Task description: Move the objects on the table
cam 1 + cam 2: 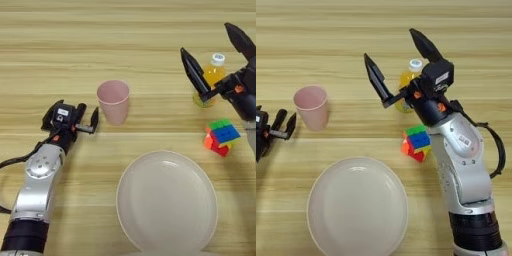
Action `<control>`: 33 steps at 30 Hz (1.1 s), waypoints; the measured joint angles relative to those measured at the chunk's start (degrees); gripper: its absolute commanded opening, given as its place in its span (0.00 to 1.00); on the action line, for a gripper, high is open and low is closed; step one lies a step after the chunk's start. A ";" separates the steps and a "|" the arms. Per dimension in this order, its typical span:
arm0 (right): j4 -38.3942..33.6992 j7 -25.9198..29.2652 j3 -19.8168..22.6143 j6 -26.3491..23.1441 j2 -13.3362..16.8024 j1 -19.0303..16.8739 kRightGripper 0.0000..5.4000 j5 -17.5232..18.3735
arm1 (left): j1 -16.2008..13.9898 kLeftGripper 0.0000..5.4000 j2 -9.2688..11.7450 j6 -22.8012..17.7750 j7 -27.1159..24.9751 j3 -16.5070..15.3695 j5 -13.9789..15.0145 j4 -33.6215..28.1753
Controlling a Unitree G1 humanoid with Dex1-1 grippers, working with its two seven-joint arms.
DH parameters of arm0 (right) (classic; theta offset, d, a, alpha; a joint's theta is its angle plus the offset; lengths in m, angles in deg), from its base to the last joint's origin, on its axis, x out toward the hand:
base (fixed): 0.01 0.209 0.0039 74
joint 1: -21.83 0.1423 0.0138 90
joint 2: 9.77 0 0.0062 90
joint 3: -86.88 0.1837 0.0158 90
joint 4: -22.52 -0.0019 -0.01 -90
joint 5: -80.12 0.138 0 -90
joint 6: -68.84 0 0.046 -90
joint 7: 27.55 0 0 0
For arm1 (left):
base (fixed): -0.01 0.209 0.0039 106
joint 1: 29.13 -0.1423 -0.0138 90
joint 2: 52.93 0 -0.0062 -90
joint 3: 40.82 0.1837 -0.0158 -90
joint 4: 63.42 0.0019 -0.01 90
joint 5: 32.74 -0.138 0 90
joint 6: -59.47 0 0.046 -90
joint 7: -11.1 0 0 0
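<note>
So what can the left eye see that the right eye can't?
Only the left eye view shows the left arm's silver forearm. Only the right eye view shows the right arm's whole silver forearm. Both show the pink cup, the cream plate, the yellow bottle, the colourful cube, the left gripper beside the cup, and the right gripper open high above the table.

we see only a light wooden table top (75,35) filling both views, its plank grain lines running horizontally, evenly lit with soft shadows.
</note>
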 measured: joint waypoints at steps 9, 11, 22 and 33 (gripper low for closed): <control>0.00 0.01 0.02 -0.02 -0.07 0.00 1.00 0.02 | 1.76 0.99 0.07 0.06 1.47 0.02 -1.79 1.83; 0.00 0.01 0.02 -0.03 -0.08 0.00 1.00 0.02 | 2.87 0.99 0.05 0.15 2.21 0.01 -2.23 2.98; -0.05 0.03 0.15 -0.09 -0.05 0.00 1.00 0.84 | 8.17 0.99 -0.97 1.26 4.20 2.10 -4.64 9.04; -0.09 0.02 0.31 -0.20 0.04 0.01 1.00 0.98 | 10.06 0.99 -2.93 2.51 3.95 4.72 -4.96 10.73</control>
